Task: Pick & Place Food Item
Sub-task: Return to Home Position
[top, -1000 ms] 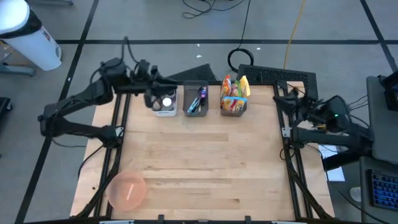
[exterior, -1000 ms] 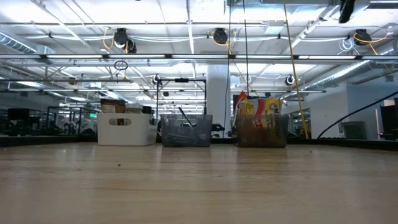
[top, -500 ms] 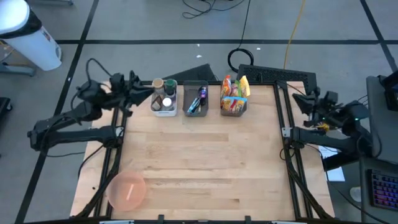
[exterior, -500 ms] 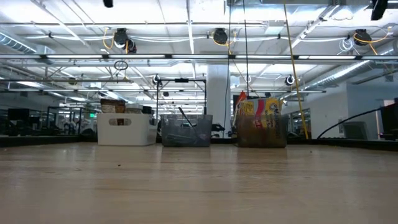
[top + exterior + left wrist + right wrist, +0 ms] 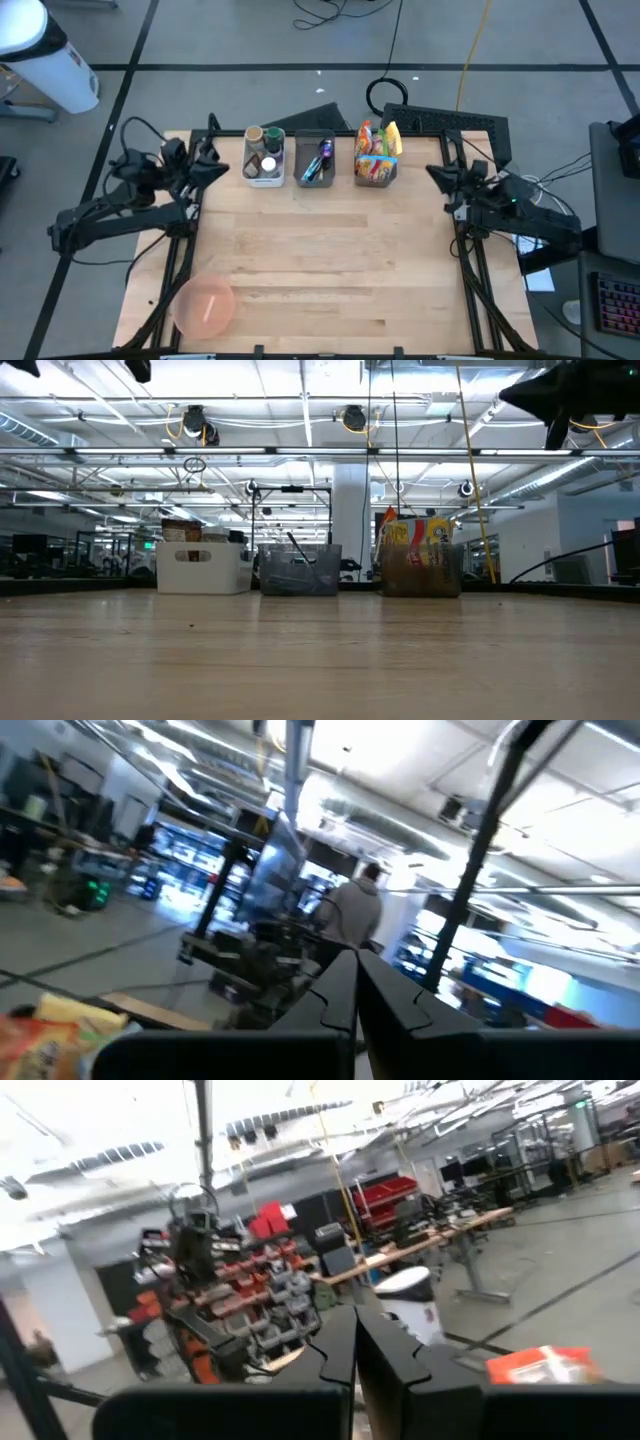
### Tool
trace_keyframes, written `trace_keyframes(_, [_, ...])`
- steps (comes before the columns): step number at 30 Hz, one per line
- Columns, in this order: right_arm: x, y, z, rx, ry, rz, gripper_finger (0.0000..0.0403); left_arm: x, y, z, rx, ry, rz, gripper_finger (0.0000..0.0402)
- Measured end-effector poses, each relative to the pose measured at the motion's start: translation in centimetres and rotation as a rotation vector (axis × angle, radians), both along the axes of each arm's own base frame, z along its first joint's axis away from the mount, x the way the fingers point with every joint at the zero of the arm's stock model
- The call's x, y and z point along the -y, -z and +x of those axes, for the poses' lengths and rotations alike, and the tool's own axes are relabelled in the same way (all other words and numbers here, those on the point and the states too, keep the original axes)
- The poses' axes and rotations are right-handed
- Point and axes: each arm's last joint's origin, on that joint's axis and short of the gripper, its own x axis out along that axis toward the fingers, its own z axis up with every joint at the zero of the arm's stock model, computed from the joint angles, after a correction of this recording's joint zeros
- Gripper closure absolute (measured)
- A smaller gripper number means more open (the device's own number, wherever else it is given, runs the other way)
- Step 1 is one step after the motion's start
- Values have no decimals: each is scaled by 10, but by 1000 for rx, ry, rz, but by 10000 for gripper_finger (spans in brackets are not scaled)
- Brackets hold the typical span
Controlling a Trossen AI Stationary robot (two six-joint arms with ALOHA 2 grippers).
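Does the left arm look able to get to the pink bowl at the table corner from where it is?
Probably yes. The left gripper, shut and empty, hangs at the left edge of the table, and only bare wood lies between it and the pink bowl.

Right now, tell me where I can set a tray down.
Bare: the middle of the table, from bins to near edge, and its near-right corner. Crowded: the far edge, with white bin, left black bin, right black bin; a pink bowl takes the near-left corner. At the sides hang left gripper, right gripper.
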Motion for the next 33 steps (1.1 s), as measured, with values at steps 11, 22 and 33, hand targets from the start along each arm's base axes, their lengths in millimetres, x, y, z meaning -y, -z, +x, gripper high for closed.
trace_keyframes(11, [4, 55, 24, 143, -71, 90, 403, 8, 45, -14, 47, 77, -19, 396])
trace_keyframes(22, [4, 58, 25, 89, -49, 30, 403, 14, 83, -31, 52, 105, -71, 396])
trace_keyframes(33, [4, 62, 26, 32, -33, -9, 403, 6, 112, -23, -136, -84, -176, 391])
